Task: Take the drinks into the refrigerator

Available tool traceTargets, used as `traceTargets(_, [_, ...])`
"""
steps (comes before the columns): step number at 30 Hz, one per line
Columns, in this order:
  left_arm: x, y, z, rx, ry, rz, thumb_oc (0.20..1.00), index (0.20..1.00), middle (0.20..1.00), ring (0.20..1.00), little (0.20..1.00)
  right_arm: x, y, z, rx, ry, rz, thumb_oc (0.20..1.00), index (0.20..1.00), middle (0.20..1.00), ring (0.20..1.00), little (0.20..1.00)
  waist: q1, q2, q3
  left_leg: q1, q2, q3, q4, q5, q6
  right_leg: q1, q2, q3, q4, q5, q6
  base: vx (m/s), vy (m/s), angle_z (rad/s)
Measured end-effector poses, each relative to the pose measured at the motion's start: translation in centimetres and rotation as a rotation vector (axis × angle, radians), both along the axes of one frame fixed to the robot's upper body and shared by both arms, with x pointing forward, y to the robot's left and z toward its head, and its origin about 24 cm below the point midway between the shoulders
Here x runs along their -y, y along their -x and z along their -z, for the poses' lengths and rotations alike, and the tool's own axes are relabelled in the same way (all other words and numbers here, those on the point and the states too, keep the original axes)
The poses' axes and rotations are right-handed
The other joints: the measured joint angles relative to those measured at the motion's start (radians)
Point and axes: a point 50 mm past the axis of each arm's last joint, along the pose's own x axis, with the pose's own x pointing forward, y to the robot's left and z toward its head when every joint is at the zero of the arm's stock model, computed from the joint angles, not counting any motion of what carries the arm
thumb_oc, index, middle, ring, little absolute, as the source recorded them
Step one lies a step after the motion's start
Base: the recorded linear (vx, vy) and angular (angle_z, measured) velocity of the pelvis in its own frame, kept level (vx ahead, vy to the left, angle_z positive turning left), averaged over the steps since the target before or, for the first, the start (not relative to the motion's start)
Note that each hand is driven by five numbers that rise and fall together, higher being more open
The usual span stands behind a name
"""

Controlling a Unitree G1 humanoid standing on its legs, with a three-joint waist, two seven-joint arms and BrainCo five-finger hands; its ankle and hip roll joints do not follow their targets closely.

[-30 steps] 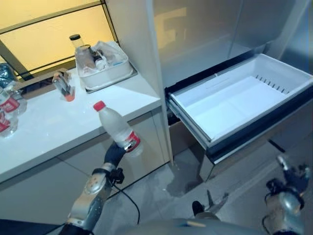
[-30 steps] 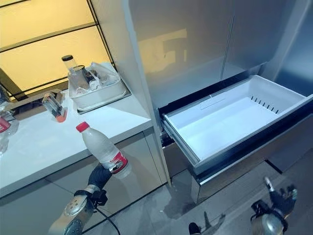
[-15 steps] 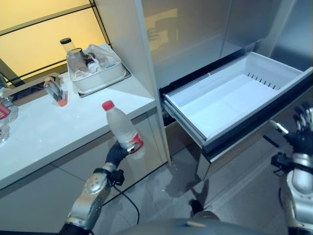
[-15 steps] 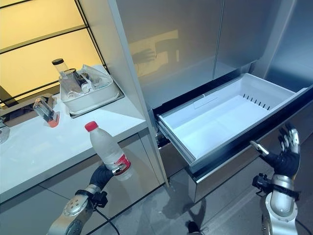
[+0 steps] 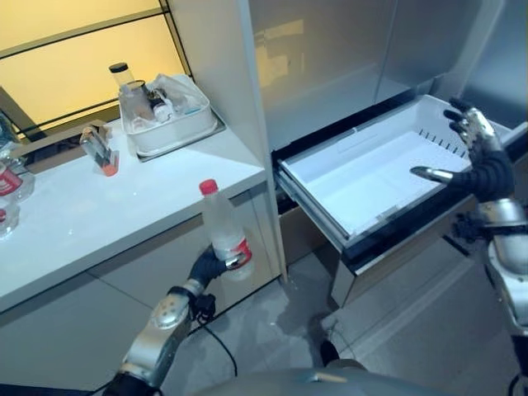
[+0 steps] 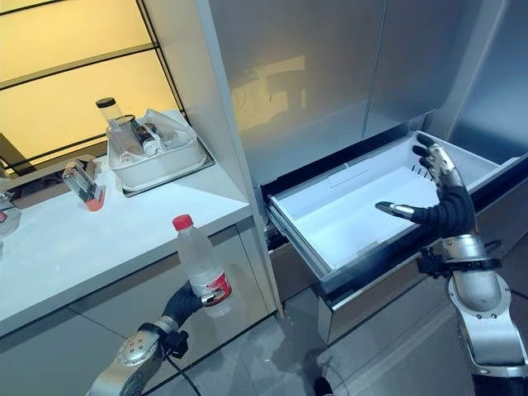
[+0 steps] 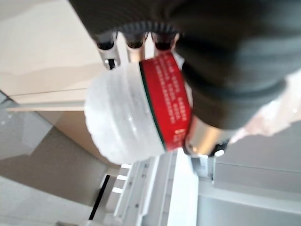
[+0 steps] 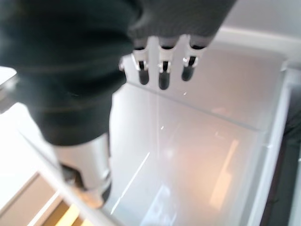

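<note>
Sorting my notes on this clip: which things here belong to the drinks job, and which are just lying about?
Job:
- bottle, held in left hand
- open fridge drawer, with right hand open above it

Lying about:
- white tray of items on the counter
- small jar

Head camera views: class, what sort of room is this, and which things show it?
Most likely a kitchen: a white countertop carrying a tray of jars, beside a steel refrigerator with its white drawer pulled open.

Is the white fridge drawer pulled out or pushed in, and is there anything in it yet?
Pulled out and empty. The drawer juts from the refrigerator with a bare white floor; the right hand hovers open above it, and the bottle is in the left hand.
</note>
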Motion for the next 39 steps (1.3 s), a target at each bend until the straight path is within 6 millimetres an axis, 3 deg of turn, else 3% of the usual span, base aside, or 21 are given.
traceTargets(5, [0.2, -2.1, -1.9, 0.084, -0.081, 0.082, 0.200, 0.200, 0.200, 0.200, 0.200, -0.8, -3.7, 0.6, -0.169, 0.106, -0.075, 1.000, 1.000, 1.000, 1.000, 1.000, 0.034, -0.017, -0.009, 0.006, 0.003, -0.012, 0.000, 0.000, 0.000, 0.012, -0.003, -0.014, 0.000, -0.002, -0.002, 0.00, -0.024, 0.08])
traceTargets(9, [1.6, -3.6, -2.8, 0.122, -0.101, 0.144, 0.200, 0.200, 0.200, 0.200, 0.200, -2.4, -6.5, 1.6, -0.330, 0.186, -0.152, 1.000, 1.000, 1.000, 1.000, 1.000, 0.055, -0.022, -0.011, 0.007, 0.003, -0.023, 0.001, 0.001, 0.000, 0.018, -0.002, -0.024, 0.000, 0.001, -0.007, 0.00, -0.013, 0.07])
traceTargets(16, [2.8, -4.8, -3.7, 0.178, -0.155, 0.170, 0.200, 0.200, 0.200, 0.200, 0.200, -3.5, -8.8, 2.3, -0.429, 0.251, -0.169, 1.000, 1.000, 1.000, 1.000, 1.000, 0.070, -0.024, -0.012, 0.006, 0.004, -0.041, 0.005, 0.004, -0.001, 0.027, -0.005, -0.042, 0.000, -0.002, -0.007, 0.01, -0.009, 0.08])
traceTargets(19, [2.8, -5.1, -4.2, 0.225, -0.183, 0.142, 0.200, 0.200, 0.200, 0.200, 0.200, -3.2, -9.0, 2.6, -0.447, 0.240, -0.148, 1.000, 1.000, 1.000, 1.000, 1.000, 0.082, -0.024, -0.012, 0.003, 0.005, -0.050, 0.005, 0.004, -0.001, 0.029, -0.006, -0.053, 0.000, -0.005, -0.009, 0.01, -0.004, 0.09])
traceTargets(29, [3.1, -5.5, -4.6, 0.280, -0.249, 0.090, 0.200, 0.200, 0.200, 0.200, 0.200, -4.7, -9.5, 3.0, -0.434, 0.122, -0.185, 1.000, 1.000, 1.000, 1.000, 1.000, 0.081, -0.022, -0.011, -0.011, 0.011, -0.091, 0.006, 0.007, -0.003, 0.035, -0.008, -0.093, 0.000, -0.016, -0.012, 0.01, -0.010, 0.11])
traceTargets(39, [3.9, -6.8, -6.8, 0.376, -0.229, 0.074, 0.200, 0.200, 0.200, 0.200, 0.200, -7.1, -9.9, 0.4, -0.353, 0.086, -0.275, 1.000, 1.000, 1.000, 1.000, 1.000, 0.082, -0.013, -0.007, -0.011, 0.013, -0.093, 0.006, 0.008, -0.003, 0.034, -0.008, -0.097, 0.000, -0.017, -0.012, 0.00, -0.001, 0.00])
